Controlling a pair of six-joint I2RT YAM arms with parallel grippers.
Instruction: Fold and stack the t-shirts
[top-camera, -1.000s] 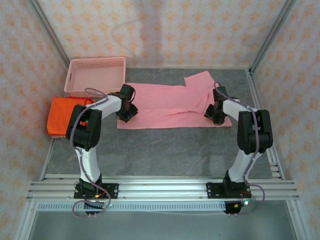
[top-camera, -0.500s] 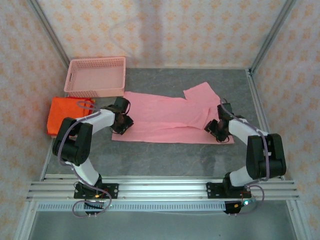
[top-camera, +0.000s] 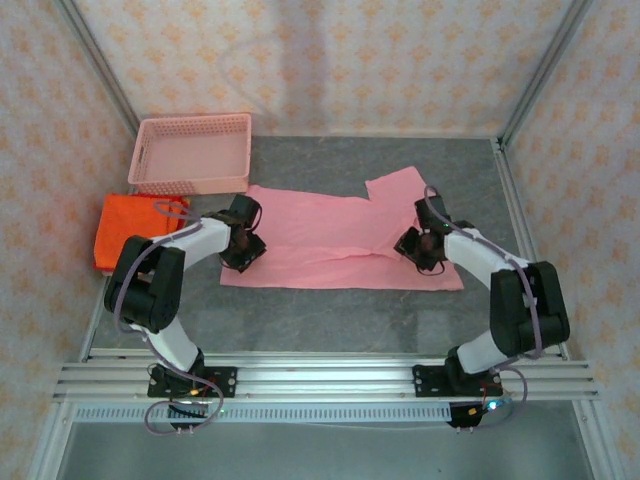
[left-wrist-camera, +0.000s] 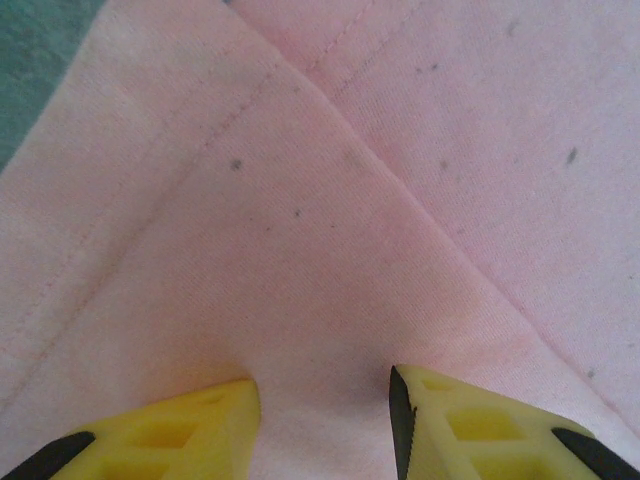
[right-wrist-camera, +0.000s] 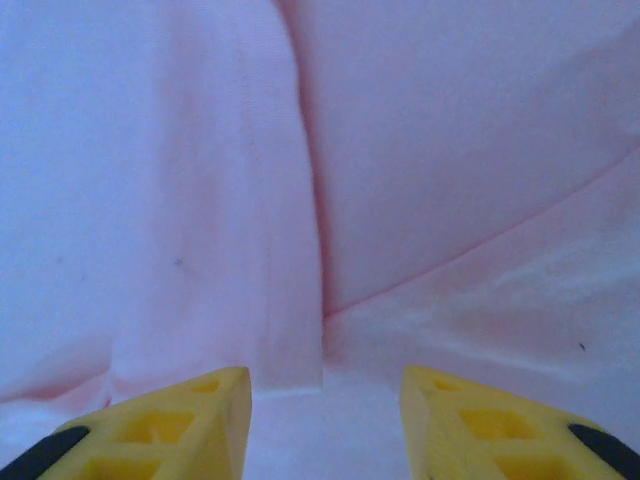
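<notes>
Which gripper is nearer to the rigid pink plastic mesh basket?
Left. The left gripper is at the left end of the light pink cloth t-shirt, just in front of the pink mesh basket; the right gripper at its right end.

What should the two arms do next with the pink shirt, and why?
Probably close both grippers on the cloth, ready to lift it into a fold. The left gripper and right gripper sit low on the pink t-shirt, toward its left and right ends, fingers apart with fabric between them. The shirt lies partly folded, not yet finished.
</notes>
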